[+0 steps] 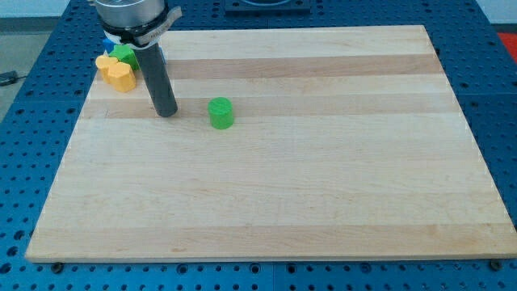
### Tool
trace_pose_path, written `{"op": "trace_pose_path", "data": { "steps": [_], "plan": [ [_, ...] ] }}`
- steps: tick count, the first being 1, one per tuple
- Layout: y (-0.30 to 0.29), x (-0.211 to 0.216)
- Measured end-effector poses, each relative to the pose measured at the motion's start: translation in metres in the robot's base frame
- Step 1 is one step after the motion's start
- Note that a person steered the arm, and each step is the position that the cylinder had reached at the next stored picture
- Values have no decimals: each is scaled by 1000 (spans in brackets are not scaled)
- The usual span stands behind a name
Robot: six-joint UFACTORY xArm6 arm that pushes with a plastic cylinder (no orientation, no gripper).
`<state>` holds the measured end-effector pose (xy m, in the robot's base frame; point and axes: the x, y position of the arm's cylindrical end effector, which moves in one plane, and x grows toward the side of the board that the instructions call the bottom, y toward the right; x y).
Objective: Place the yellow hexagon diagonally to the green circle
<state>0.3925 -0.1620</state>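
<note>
Rod tip [166, 112] is sitting btwn small green plastic cylinder [220, 113] and yellow block cluster [118, 71] top-left w/ nothing touching it, no gripper fitted; approach step, imo needs getting behind the yellow hexagon, shapes unclear.

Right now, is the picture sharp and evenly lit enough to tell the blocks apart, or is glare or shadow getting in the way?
Camera view: sharp and evenly lit, no glare on the wooden board. Camera view: soft shadow only, beside my tip, which stands left of the green circle and apart from it. Camera view: the yellow blocks and a green block crowd the top left corner, partly hidden by the arm, so their shapes are unclear.
</note>
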Motion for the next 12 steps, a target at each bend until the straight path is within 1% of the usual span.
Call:
{"op": "trace_pose_path", "data": {
  "steps": [1,2,3,5,7,10,12],
  "plan": [
    [-48,4],
    [-107,8],
    [-141,-22],
    [-143,-24],
    [-143,-85],
    [-143,-116],
    [-143,-166]
  ]
}}
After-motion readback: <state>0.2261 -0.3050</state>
